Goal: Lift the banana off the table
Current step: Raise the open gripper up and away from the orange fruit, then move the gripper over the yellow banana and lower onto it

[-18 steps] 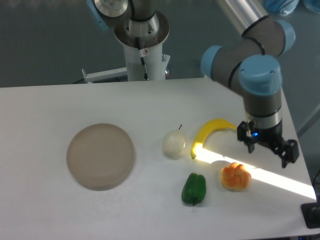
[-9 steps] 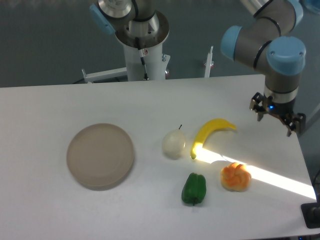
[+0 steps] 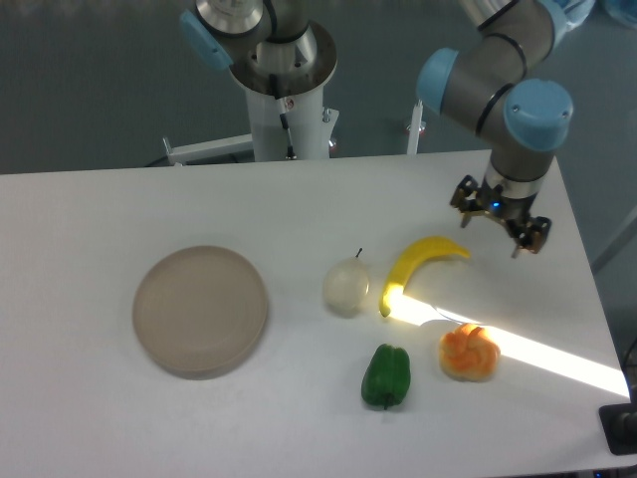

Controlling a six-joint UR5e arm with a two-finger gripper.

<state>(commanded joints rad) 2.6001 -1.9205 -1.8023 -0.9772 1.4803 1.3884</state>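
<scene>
Hovering open claw (image 3: 494,227) near smooth curved banana (image 3: 418,265), white table (image 3: 119,418)

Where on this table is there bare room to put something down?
Bare table lies left of and behind the plate, and along the front edge. It is crowded around the pear, banana, green pepper and bread roll.

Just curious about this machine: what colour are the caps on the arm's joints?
Light blue, on a grey arm; the fixed camera shows them plainly.
</scene>
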